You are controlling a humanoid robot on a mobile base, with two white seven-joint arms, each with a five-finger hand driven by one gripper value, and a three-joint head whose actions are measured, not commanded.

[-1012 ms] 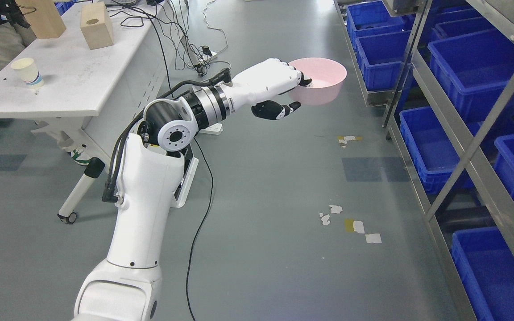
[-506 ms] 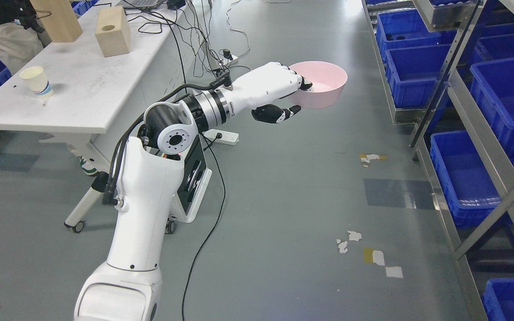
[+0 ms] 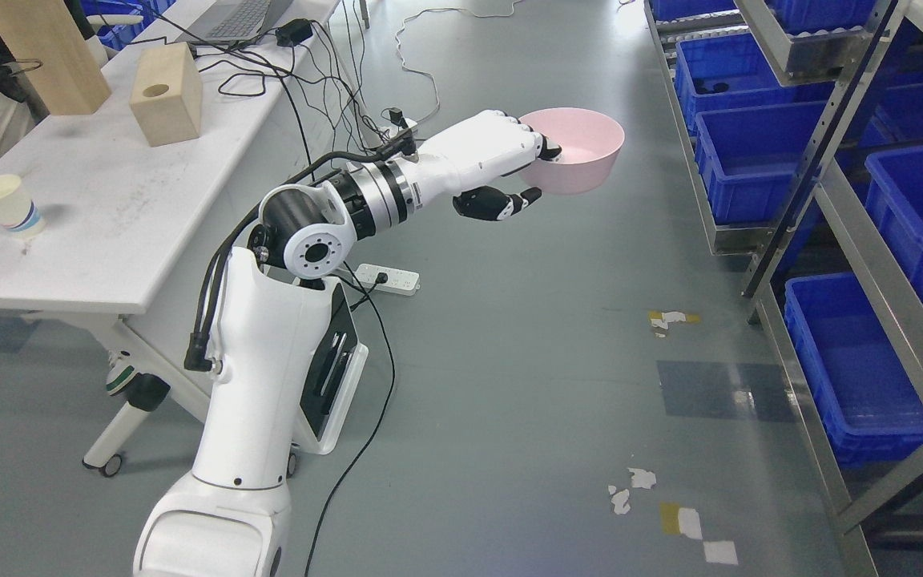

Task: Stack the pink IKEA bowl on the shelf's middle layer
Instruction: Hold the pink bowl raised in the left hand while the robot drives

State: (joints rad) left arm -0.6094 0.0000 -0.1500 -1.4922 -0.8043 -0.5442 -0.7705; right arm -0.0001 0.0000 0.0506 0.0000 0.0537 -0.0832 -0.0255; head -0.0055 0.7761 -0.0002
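Grey floor [image 3: 509, 361] with scraps of tape [image 3: 674, 318] and trailing cables [image 3: 349, 473]. A white surface [image 3: 109, 200] stands at left; a metal shelf [image 3: 870, 240] of blue bins [image 3: 854, 361] lines the right.

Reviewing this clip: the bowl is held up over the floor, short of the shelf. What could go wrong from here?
1. The left robot hand holds the pink bowl only at its near rim, out over the bare floor; a slip could drop it.
2. The shelf frame has slanted metal struts and its levels are filled with blue bins; the bowl or arm might clip them on approach.
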